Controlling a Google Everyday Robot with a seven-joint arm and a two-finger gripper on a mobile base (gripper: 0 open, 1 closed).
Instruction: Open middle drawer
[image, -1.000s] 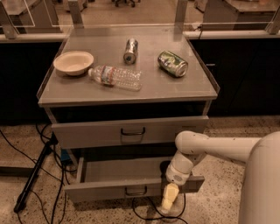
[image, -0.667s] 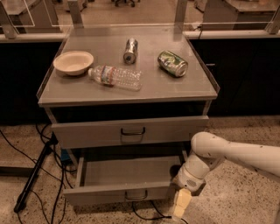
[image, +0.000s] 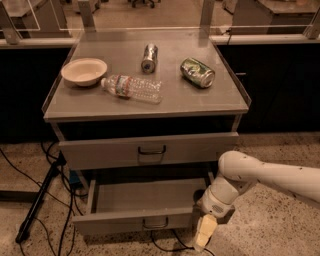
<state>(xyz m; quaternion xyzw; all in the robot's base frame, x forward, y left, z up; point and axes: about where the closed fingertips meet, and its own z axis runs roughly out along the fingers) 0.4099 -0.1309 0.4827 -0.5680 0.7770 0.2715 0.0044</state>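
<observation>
The middle drawer (image: 142, 220) is pulled out below the closed, taller top drawer (image: 150, 149). Its shallow grey tray (image: 150, 196) shows empty, and its small dark loop handle (image: 156, 223) is on the low front. My gripper (image: 205, 233) hangs pointing down just off the drawer's right front corner, close to the floor. It holds nothing that I can see. My pale arm (image: 260, 177) reaches in from the right. The bottom drawer is hidden under the open one.
On the cabinet top (image: 200, 100) lie a cream bowl (image: 84, 71), a plastic bottle on its side (image: 132, 88), a silver can (image: 149, 57) and a green can (image: 197, 72). Cables (image: 55, 215) and a black stand leg (image: 37, 200) lie on the floor at the left.
My gripper has moved right, from in front of the open drawer's right end to just off its corner, and the arm has drawn back to the right. The drawer has stayed open.
</observation>
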